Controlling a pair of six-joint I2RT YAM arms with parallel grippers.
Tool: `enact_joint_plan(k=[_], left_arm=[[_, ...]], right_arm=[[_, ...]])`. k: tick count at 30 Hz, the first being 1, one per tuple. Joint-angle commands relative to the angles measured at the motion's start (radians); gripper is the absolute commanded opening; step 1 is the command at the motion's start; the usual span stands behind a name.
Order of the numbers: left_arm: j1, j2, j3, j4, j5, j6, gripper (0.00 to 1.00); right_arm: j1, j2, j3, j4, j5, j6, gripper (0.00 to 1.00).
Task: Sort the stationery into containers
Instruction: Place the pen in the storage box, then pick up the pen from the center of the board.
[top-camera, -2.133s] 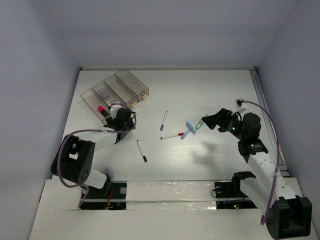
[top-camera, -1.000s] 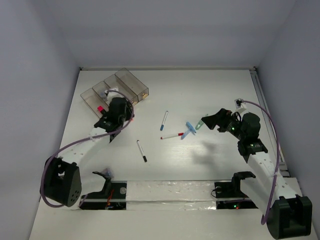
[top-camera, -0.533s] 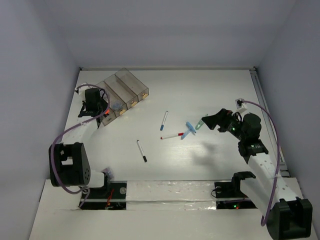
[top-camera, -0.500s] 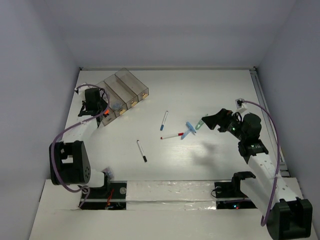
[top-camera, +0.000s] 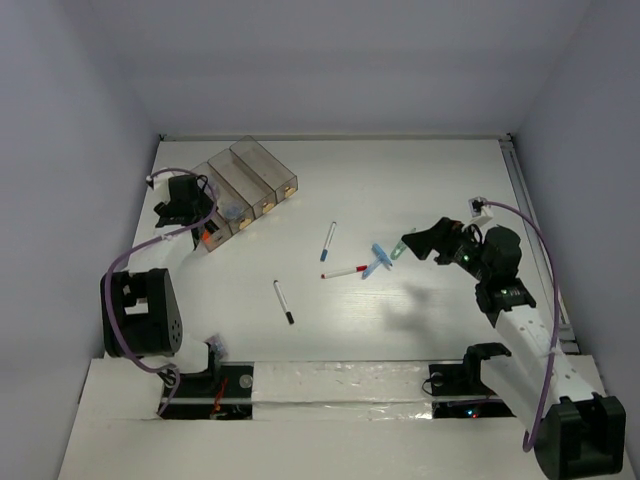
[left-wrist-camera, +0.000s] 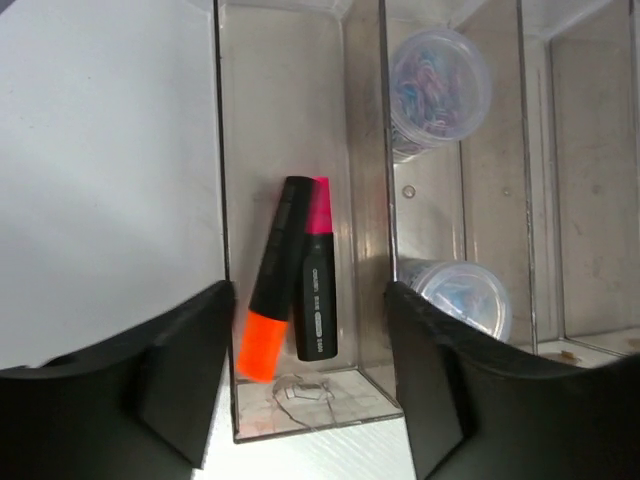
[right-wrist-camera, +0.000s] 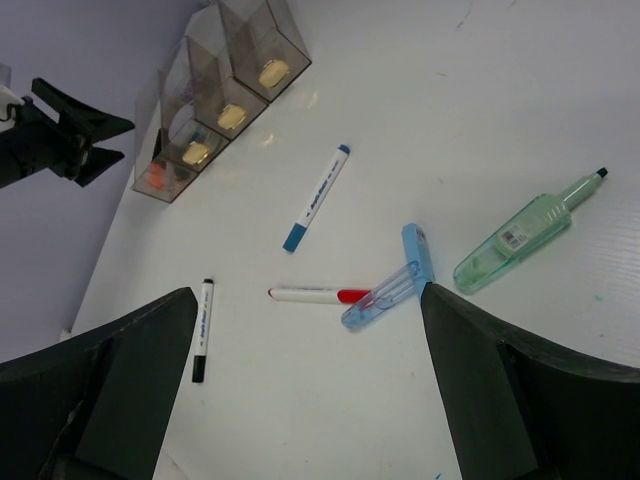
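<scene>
Our first worry is the left claw (left-wrist-camera: 310, 298). It hangs partly spread and empty over the end bin (left-wrist-camera: 280, 90). One finger seems to sit outside the outer wall and the other over the wall shared with the next bin. If we draw it off sideways instead of straight up, a finger could catch a wall and shove the whole row of bins (top-camera: 262, 165), which looks light and stands at the far-left corner of the worktop (top-camera: 420, 170).

The second risk is mid-worktop. The blue clip (right-wrist-camera: 395, 285) touches the tip of the red pen (right-wrist-camera: 320, 295), and the green pen-like tube lies just beside it. The right claw (top-camera: 418, 242) is wide and empty near them, and closing on one could drag or flick its neighbour. The blue pen (right-wrist-camera: 318, 197) and black pen (right-wrist-camera: 204, 328) lie apart and look easier.

The end bin holds the orange highlighter (left-wrist-camera: 272, 290) and pink highlighter (left-wrist-camera: 316, 290). They touch, and the orange one lies slanted. The next bin holds two round tubs (left-wrist-camera: 440, 85) of coloured clips. We see no stationery in the other two.
</scene>
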Motion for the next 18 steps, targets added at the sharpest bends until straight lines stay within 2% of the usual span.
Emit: enact_joint_plan(k=[1,5,7,8,9,12,13,15,16,18], left_arm=[[-0.006,-0.079,0.044,0.033,0.012,0.017,0.61],[-0.104,-0.188,0.041,0.040,0.026,0.034,0.64],[-0.173,-0.258,0.028,0.027,0.016,0.035,0.64],[-0.254,-0.284,0.019,0.021,0.002,0.035,0.63],[-0.294,-0.309,-0.016,0.011,-0.001,0.031,0.61],[-0.414,-0.415,-0.132,-0.002,0.011,-0.010,0.59],[-0.433,-0.474,-0.166,-0.015,0.012,-0.026,0.58],[-0.480,-0.571,-0.279,-0.018,0.022,-0.076,0.58],[-0.491,-0.599,-0.313,-0.019,0.029,-0.096,0.57],[-0.509,-0.643,-0.390,-0.024,0.068,-0.126,0.57]], right_arm=[[0.036,0.019,0.006,0.062,0.013,-0.027,1.00],[0.129,0.073,0.036,0.041,0.105,-0.075,1.00],[0.207,0.102,0.061,0.016,0.178,-0.112,0.95],[0.232,0.113,0.068,0.009,0.197,-0.121,0.91],[0.276,0.125,0.078,-0.004,0.214,-0.136,0.81],[0.324,0.182,0.121,-0.042,0.284,-0.161,0.75],[0.351,0.200,0.136,-0.054,0.300,-0.164,0.65],[0.410,0.266,0.191,-0.091,0.370,-0.167,0.53],[0.410,0.291,0.209,-0.097,0.370,-0.167,0.49],[0.492,0.381,0.278,-0.120,0.447,-0.161,0.44]])
